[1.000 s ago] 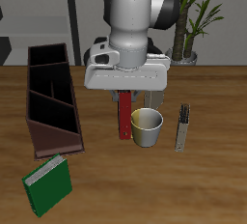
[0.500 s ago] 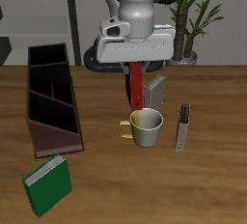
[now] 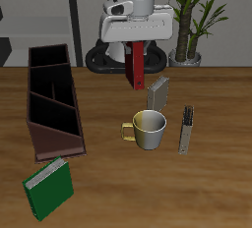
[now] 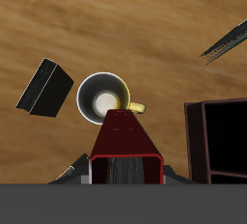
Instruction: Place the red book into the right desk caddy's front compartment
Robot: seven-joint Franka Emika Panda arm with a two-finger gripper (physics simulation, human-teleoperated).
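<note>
Since a second ago the gripper (image 3: 137, 43) has risen, clamped on the red book (image 3: 136, 65), which may clip the right desk caddy (image 3: 51, 99), at three o'clock, if swung low.

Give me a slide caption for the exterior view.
Gripper holds the red book upright above the table, behind the mug, away from the right desk caddy.

Cream mug (image 3: 149, 130) near upright grey book (image 3: 157, 93) and dark book (image 3: 186, 129); green book (image 3: 48, 188) near front edge.
</note>
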